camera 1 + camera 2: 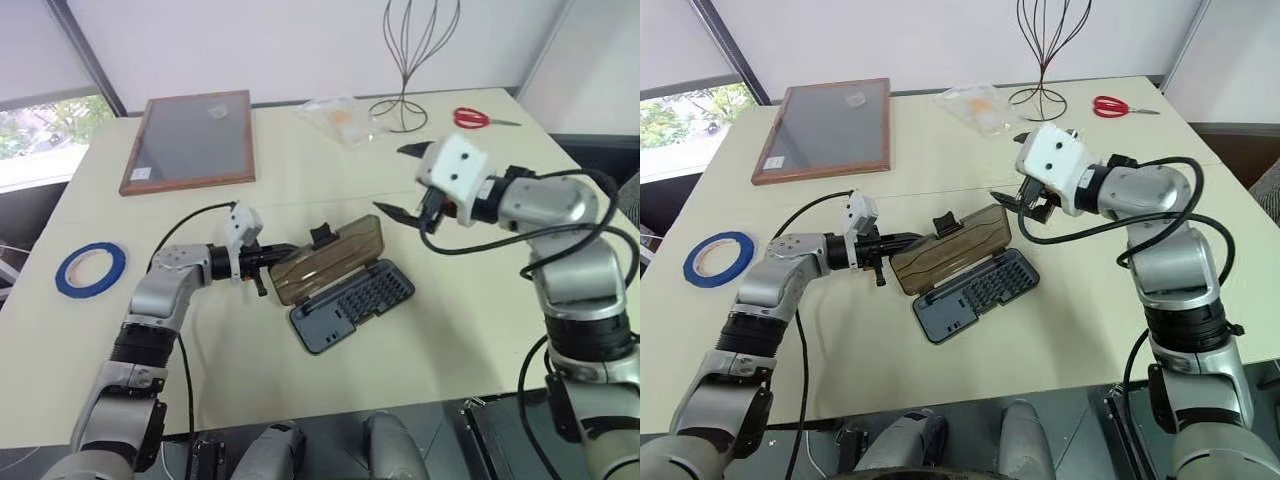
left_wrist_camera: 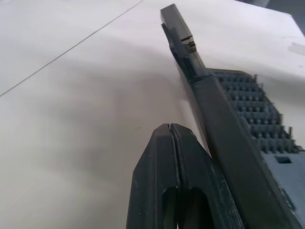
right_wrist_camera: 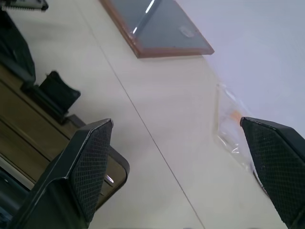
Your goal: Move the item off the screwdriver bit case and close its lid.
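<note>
Near the counter's [image 1: 330, 380] middle lies the screwdriver bit case [image 1: 352, 305], its lid [image 1: 328, 259] half-raised — the left hand [image 1: 281, 253], pinched empty, touches it; the right hand [image 1: 402, 180] hovers above, spread wide.

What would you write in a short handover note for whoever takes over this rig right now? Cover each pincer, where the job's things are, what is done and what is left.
Left pincer: shut, its tips against the outer face of the lid, propping it half raised.
Right pincer: open, holding nothing, raised above the table beside the lid's far end.
Screwdriver bit case: near the table's middle, tray of bits uncovered, nothing lying on it.
Done: no item sits on the case.
Left: swing the lid down over the tray and press its latch clip shut.
</note>
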Motion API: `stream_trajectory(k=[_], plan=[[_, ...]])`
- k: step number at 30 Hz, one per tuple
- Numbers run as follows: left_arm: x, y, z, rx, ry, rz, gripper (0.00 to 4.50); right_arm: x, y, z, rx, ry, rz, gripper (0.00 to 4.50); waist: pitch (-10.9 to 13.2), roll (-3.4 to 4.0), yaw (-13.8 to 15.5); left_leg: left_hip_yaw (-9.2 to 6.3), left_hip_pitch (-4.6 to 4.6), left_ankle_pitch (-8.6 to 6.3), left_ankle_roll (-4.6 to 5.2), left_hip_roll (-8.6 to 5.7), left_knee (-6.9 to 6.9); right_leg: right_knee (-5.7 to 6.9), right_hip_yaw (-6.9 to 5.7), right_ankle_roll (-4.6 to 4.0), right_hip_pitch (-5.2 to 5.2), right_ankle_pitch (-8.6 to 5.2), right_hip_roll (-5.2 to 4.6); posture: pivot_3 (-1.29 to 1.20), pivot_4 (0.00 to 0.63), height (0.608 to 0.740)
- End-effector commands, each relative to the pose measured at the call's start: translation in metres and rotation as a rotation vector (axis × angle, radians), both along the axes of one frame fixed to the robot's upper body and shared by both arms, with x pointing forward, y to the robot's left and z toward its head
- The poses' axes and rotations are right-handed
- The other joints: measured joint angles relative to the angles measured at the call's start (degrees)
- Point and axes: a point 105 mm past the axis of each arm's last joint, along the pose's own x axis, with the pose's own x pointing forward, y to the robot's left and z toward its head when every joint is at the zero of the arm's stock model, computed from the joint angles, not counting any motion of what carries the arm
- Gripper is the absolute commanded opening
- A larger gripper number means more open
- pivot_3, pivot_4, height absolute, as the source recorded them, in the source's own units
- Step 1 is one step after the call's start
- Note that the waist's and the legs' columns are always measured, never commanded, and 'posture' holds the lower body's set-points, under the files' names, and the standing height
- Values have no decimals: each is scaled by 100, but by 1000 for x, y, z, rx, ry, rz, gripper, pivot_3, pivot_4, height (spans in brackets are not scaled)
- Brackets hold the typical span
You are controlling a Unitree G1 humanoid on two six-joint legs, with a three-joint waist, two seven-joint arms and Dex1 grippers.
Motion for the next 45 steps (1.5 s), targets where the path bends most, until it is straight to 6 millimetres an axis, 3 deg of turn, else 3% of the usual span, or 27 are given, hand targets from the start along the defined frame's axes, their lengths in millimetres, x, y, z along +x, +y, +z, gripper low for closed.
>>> stream_trajectory(k=[1, 8, 13, 18, 22, 30, 41, 44, 45], plan=[[-15, -2, 17, 16, -57, -102, 0, -7, -9, 23, 64, -58, -28, 4443, 0, 0, 32, 0, 0, 0, 0, 0, 0, 0, 0, 0, 0, 0, 0, 0, 150, 740], [-57, -23, 27, 36, -32, -333, 0, -4, -14, 28, 72, -64, -47, 4443, 3, 0, 56, 3, 0, -1, 2, 0, 0, -3, 0, -1, 2, 0, -2, 0, 150, 740], [-68, -40, 23, 45, 1, -416, 0, -3, -10, 25, 70, -57, -36, 4443, 3, 0, 59, 4, 1, -1, 2, 1, 1, -3, 0, -1, 3, 1, -1, 0, 150, 740], [-68, -39, -4, 119, 50, -440, 0, -5, -8, 8, 24, -6, -13, 4443, 4, -1, 55, 5, 1, -1, 2, 1, -1, -6, 0, -1, 2, 0, 0, 0, 150, 740], [-69, -36, -25, 180, 74, -441, 0, -9, -7, -19, -31, 54, 4, 4443, 4, -1, 60, 7, 1, -2, 4, 1, -1, -10, 0, -1, 4, 1, 0, 0, 150, 740], [-65, -38, -26, 178, 62, -427, 0, -11, -5, -28, -28, 83, 21, 4443, 9, -1, 63, 8, 0, -3, 6, 1, -1, -10, 0, -1, 4, 1, -1, 0, 150, 740], [-26, -28, 21, -14, 64, -257, 0, -30, -2, -39, -37, 153, 111, 4443, 11, -6, 61, 8, 1, -3, 6, 2, 0, -10, 0, 0, 4, 1, -1, 0, 150, 740], [-16, -25, 26, -21, 50, -221, 0, -33, 0, -42, -19, 162, 128, 3619, 11, -6, 61, 7, 1, -3, 6, 2, 0, -10, 0, 0, 4, 1, 0, 0, 150, 740], [-13, -24, 27, -19, 45, -215, 0, -34, 0, -44, -19, 165, 130, 3140, 11, -6, 65, 8, 0, -3, 6, 2, 0, -10, 0, 0, 4, 1, 0, 0, 150, 740]])
